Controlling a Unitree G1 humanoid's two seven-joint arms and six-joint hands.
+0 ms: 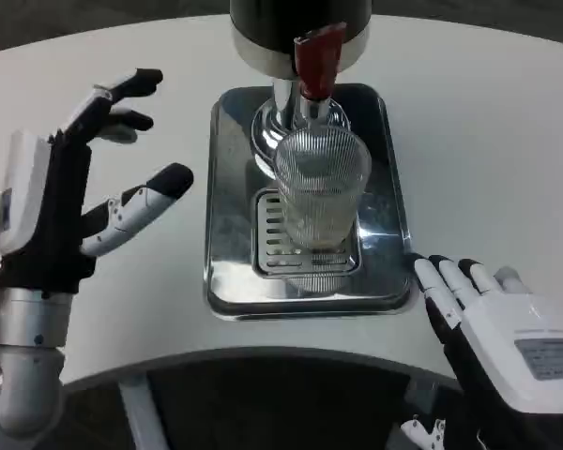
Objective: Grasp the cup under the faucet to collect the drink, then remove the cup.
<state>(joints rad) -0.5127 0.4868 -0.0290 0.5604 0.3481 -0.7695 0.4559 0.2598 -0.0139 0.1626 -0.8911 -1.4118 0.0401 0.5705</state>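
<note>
Left hand [70, 202]: white back shell over a black palm frame, fingers white with black tips, mounted on a ribbed silver forearm [28, 361] with a small dark screw. Right hand [502, 333]: white back plate bearing a grey printed label, black sides, white-and-black fingers.

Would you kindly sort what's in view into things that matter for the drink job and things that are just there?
Job:
- clear ribbed cup
- dispenser faucet with red lever
- left hand, open
- right hand, raised near the table edge

Just there:
- metal drip tray
- white table
</note>
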